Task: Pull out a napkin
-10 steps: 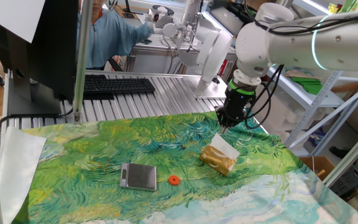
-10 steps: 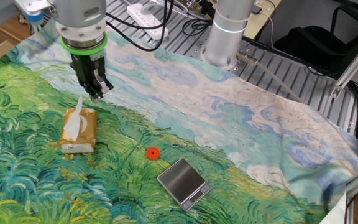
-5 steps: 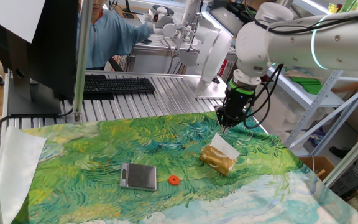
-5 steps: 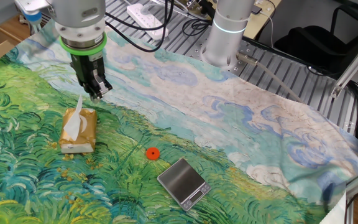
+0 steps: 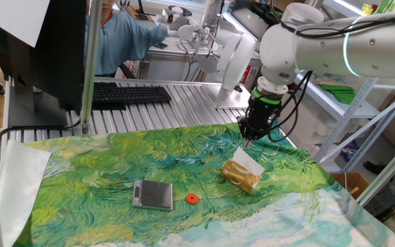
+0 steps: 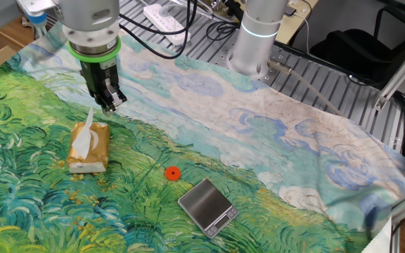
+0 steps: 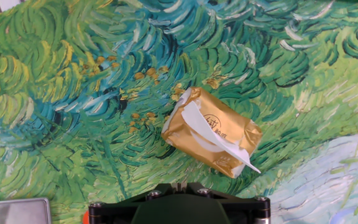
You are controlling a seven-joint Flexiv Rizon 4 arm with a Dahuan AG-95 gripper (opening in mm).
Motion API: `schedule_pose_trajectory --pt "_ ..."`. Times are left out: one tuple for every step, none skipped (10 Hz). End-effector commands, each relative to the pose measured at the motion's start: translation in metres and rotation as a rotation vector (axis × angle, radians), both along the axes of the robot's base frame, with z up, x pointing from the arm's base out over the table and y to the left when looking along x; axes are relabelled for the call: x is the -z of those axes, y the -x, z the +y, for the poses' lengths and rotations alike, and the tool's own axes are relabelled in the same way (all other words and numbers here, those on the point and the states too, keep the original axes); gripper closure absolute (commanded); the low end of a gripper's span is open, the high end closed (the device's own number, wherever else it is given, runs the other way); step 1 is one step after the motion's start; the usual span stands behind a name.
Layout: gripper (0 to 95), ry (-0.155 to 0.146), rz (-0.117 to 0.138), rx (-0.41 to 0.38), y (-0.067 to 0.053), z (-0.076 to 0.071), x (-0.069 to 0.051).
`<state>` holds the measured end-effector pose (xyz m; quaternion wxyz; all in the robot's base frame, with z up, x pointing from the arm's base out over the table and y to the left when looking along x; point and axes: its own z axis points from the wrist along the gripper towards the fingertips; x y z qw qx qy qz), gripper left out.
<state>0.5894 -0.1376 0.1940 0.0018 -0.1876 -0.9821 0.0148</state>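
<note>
A golden-brown crinkly packet (image 5: 237, 179) lies on the green painted cloth (image 5: 115, 165). A white napkin (image 5: 247, 162) sticks up out of its top slit. Both also show in the other fixed view, packet (image 6: 100, 146) and napkin (image 6: 84, 137), and in the hand view, packet (image 7: 185, 127) and napkin (image 7: 215, 134). My gripper (image 5: 247, 138) hangs above the packet's far end, clear of the napkin, with its fingers together and nothing between them. In the other fixed view the gripper (image 6: 109, 106) is just beyond the napkin's tip. In the hand view only its base shows at the bottom edge.
A small silver scale (image 5: 153, 195) and an orange disc (image 5: 191, 199) lie on the cloth left of the packet. A keyboard (image 5: 125, 94) lies on the table behind the cloth, and a person is behind the table. The arm's base (image 6: 255, 35) stands at the far side.
</note>
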Motion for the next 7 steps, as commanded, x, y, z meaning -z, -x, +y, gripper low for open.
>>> schedule_pose_trajectory --pt "95.0 0.000 -0.001 0.016 -0.0003 0.0000 -0.0001" --pt "95.0 0.003 -0.004 0.075 -0.0003 0.0000 -0.0001" --pt "95.0 0.012 -0.009 0.132 -0.0003 0.0000 -0.0001" --pt "95.0 0.011 -0.011 0.217 -0.0003 0.0000 -0.0001" --pt "95.0 0.012 -0.012 0.272 -0.0003 0.0000 -0.0001" --pt "95.0 0.013 -0.014 0.344 -0.0003 0.0000 -0.0001" --pt "95.0 0.014 -0.018 0.415 -0.0003 0.0000 -0.0001"
